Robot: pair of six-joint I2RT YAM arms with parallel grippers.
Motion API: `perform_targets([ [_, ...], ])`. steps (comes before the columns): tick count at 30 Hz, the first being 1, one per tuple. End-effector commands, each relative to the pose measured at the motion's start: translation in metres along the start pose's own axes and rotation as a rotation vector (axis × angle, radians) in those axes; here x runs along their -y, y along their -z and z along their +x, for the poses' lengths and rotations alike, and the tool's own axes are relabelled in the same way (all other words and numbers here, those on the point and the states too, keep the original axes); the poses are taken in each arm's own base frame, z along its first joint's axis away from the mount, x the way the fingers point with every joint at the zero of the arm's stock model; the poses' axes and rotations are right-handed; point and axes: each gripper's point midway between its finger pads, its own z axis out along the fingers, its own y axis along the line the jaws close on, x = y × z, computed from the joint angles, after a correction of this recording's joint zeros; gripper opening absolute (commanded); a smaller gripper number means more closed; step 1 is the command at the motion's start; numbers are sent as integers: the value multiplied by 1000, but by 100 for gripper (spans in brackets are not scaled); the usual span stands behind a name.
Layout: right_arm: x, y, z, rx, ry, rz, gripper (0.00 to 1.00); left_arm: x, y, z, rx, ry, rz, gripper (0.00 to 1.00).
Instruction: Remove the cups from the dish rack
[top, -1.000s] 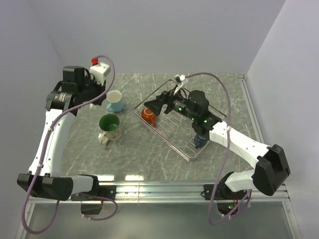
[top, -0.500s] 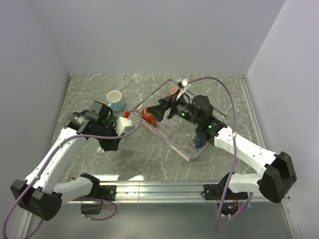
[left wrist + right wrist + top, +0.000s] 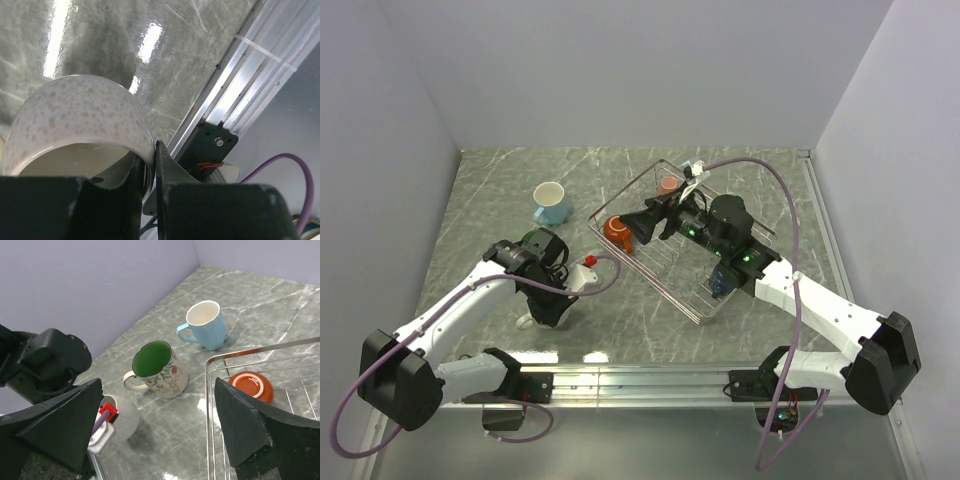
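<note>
Left end effector [image 3: 151, 165] is clenching on the rim of the white mug [image 3: 80, 120] — one finger inside, one outside — and holding it low over the near-left part of the bench [image 3: 490, 180], close to the metal rail [image 3: 250, 75]. The mug's mouth is facing back toward the wrist camera, base pointing away. Cannot tell whether it is touching the bench.

Right end effector [image 3: 638, 222] is hanging released over the left end of the dish rack [image 3: 665, 262], jaws spread wide, gripping nothing. The rack is sitting right of centre, long axis running diagonally from far-left to near-right.

- Orange-red mug [image 3: 616, 232] is lying base-up at the rack's left corner, just beside the right fingers.
- Small pinkish-orange mug [image 3: 667, 185] is sitting in the far corner.
- Dark blue mug [image 3: 720, 281] is sitting toward the near-right end, partly hidden by the right arm.

Outside the rack, the light blue mug [image 3: 551, 203] is standing upright, handle pointing left and near. The floral mug [image 3: 155, 370] — green inside — is standing upright between it and the left arm, handle toward the near edge.
</note>
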Motion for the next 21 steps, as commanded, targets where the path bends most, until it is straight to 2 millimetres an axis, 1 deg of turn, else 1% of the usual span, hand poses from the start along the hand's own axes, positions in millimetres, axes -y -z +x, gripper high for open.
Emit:
perform_targets([
  [1, -2, 7, -9, 35, 32, 10, 100, -4, 1, -11, 66, -98, -18, 1],
  [3, -2, 9, -9, 37, 33, 12, 100, -8, -6, -5, 56, -104, -39, 2],
  [4, -2, 10, -11, 45, 36, 14, 100, -9, -9, -6, 62, -120, -40, 3],
  [6, -2, 11, -11, 47, 38, 16, 100, -8, -16, -1, 46, -115, -24, 5],
  [7, -1, 11, -12, 49, 38, 19, 100, -11, -21, 1, 29, -107, -25, 5],
  [8, -2, 12, -13, 51, 38, 18, 100, -17, -24, 1, 22, -99, -53, 5],
  [9, -2, 11, -12, 50, 38, 19, 100, -20, -29, 6, -2, -90, -56, 5],
  [13, -2, 12, -12, 49, 35, 17, 100, -22, -33, 9, -16, -93, -60, 8],
  [15, -2, 12, -11, 49, 35, 19, 100, -22, -33, 10, -12, -101, -64, 19],
  [16, 0, 12, -10, 46, 34, 25, 100, -22, -33, 10, -11, -104, -65, 26],
  [17, 0, 12, -9, 46, 32, 25, 100, -22, -33, 11, -11, -105, -67, 39],
  [19, 3, 11, -7, 43, 29, 37, 100, -22, -29, 9, 1, -104, -77, 49],
  [20, 4, 11, -8, 44, 29, 43, 100, -21, -27, 9, 0, -103, -79, 58],
  [21, 8, 11, -7, 40, 26, 63, 100, -23, -19, 3, 16, -107, -94, 61],
])
